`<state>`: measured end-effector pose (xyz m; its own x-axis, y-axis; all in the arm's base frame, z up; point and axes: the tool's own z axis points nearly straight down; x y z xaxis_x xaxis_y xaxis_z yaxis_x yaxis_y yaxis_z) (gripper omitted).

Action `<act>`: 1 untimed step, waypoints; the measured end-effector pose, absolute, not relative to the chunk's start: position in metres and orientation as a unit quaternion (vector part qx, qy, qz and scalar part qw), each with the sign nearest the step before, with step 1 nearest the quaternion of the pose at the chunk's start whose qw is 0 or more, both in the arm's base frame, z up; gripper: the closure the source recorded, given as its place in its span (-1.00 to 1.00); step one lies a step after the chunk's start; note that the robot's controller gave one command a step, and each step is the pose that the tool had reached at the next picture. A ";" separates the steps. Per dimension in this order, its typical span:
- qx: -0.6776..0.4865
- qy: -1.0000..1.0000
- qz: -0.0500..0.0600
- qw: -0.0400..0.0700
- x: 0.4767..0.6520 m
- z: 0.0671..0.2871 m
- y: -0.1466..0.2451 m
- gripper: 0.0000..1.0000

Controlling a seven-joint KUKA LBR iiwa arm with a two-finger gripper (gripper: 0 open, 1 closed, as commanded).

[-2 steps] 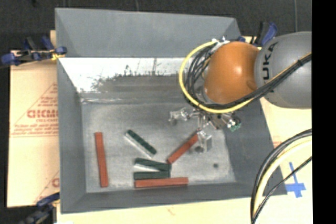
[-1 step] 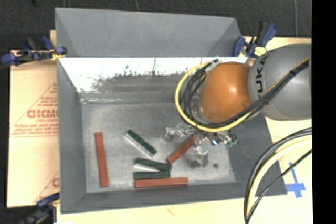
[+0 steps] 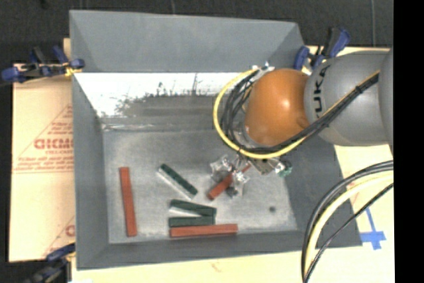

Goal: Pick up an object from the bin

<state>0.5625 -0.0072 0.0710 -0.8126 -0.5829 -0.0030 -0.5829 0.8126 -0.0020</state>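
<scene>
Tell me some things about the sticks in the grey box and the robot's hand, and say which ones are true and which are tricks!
1. A long red stick lies near the left wall of the bin. True.
2. The gripper is right above that long stick. False: it is over a short red piece, right of the middle.
3. Every stick in the bin is red. False: dark green sticks lie there too.
4. Another red stick lies flat along the bin's lower wall in the view. True.
</scene>
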 end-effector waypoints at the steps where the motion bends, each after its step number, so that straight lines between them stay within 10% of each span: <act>1: -0.306 0.952 0.000 0.002 0.563 0.071 -0.007 1.00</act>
